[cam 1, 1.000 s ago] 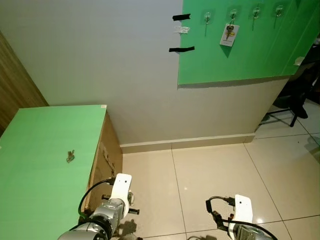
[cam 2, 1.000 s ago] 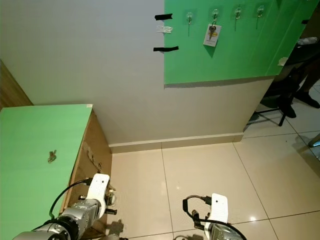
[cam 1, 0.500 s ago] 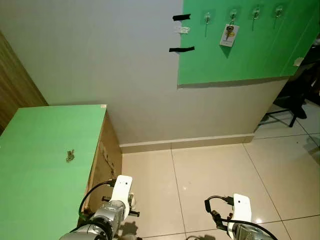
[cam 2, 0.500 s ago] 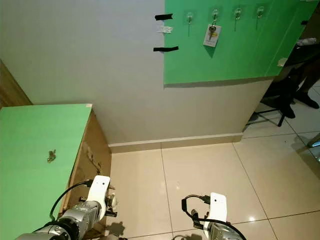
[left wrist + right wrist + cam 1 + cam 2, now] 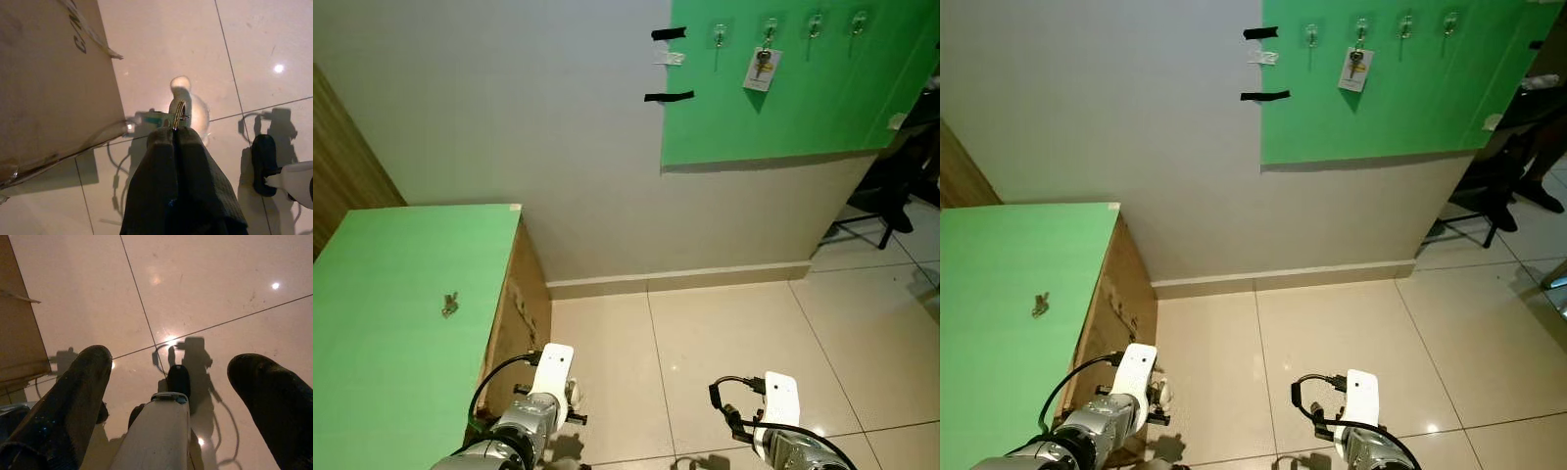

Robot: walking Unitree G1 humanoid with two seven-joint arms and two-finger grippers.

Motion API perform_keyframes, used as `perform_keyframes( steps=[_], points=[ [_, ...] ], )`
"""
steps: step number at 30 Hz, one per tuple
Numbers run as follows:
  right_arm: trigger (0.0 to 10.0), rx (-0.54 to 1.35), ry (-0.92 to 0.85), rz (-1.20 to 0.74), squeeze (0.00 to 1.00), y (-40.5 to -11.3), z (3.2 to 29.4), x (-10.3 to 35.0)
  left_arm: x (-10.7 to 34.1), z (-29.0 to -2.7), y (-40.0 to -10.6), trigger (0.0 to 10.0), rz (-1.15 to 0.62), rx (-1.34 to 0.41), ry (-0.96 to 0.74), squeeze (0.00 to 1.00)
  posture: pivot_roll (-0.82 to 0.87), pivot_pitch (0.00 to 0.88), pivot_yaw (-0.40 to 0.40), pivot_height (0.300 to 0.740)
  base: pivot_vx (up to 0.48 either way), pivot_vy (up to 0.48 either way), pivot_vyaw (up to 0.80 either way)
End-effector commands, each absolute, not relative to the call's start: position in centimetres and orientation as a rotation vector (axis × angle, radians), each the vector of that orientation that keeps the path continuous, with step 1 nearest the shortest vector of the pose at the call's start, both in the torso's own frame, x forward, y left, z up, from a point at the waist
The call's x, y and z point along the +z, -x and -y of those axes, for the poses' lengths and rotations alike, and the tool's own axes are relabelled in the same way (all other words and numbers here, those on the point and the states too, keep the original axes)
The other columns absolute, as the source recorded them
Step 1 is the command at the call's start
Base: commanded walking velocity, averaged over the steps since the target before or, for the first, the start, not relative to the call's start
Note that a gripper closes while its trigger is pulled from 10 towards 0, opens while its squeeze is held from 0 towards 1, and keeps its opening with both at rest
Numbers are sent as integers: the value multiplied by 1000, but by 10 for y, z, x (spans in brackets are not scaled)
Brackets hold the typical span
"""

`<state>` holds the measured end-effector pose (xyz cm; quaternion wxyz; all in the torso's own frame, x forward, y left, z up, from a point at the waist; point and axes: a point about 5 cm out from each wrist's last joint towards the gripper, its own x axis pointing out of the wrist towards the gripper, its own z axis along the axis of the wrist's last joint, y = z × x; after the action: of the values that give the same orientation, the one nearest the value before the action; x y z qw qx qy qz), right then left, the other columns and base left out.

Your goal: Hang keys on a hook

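Little has changed over the last second. The head camera holds the same framing, and only the right arm (image 5: 781,411), low at the bottom right of the frame, has drifted a touch leftward. The left arm (image 5: 530,421) hangs at the bottom left, beside the cardboard side (image 5: 524,304) of the tabletop (image 5: 382,392).

In the left wrist view, the left pincer (image 5: 175,133) is pressed fully together, with a metal key ring (image 5: 179,111) nipped edge-on between its tips, above the tiled floor (image 5: 161,39). What hangs from the ring is too dim to make out. The right pincer (image 5: 171,360) is spread wide and holds nothing, pointing down at the floor.

A small bunch of keys (image 5: 450,305) lies on the green tabletop at the left of the frame, exactly where it lay a second ago. The hooks (image 5: 719,34) run in a row along the green board (image 5: 773,117) on the wall at the upper right. One of them already carries a tagged key (image 5: 763,65), and the hook to its left looks bare.

With nothing closing on the board, I judge that the carry to the hooks has hardly begun. The robot stands well apart from the wall and must cross the floor, then raise the left arm high towards a free hook.
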<state>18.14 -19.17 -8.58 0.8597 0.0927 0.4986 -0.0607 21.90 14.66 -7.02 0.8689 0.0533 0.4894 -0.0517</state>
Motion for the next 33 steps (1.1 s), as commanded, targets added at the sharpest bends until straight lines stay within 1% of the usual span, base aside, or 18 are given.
perform_keyframes(
  steps=[1,19,33],
  points=[
    [10000,-119,-185,-1049,0,-183,189,-86,-69,-147,-222,10000,-1010,-103,-125,0,-131,0,25,740,0,0,0],
    [10000,-116,-152,-1069,0,-174,193,-89,-69,-148,-221,10000,-1007,-107,-133,0,-148,0,25,740,0,0,0],
    [10000,-124,-169,-1074,0,-170,193,-91,-71,-148,-218,10000,-1010,-116,-134,0,-173,0,36,740,0,0,0]
  ],
)
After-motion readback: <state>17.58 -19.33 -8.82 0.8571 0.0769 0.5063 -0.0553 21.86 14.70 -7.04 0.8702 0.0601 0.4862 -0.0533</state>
